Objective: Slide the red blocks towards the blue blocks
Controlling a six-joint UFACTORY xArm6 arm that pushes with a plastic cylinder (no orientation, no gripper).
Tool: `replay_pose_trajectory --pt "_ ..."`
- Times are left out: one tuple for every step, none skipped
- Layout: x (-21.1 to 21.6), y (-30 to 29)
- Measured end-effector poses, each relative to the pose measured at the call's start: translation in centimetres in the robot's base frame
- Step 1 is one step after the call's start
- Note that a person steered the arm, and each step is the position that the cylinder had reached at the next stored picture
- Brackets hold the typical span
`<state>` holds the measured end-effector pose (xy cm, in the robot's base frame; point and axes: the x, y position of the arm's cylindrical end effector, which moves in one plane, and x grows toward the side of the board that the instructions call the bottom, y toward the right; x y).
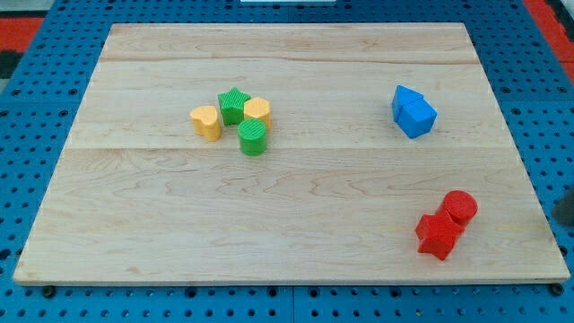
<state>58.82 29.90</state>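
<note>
Near the view's bottom right, the red blocks (446, 224) sat touching each other, a cylinder above a star-like piece. The blue blocks (413, 112) lay straight up the view from them, well apart, slightly leftward. A dark blur at the right edge (564, 208) might have been the rod; its tip could not be made out, and it held nothing.
</note>
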Motion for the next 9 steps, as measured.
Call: replay_pose_trajectory --pt "3.0 -1.8" --pt "2.7 -4.9" --pt "3.0 -8.7" --pt "2.9 -11.5" --pt "3.0 -13.9" --pt "2.4 -14.5" --pt "0.8 -14.0" --pt "0.1 -12.5" --pt "-0.3 -10.9"
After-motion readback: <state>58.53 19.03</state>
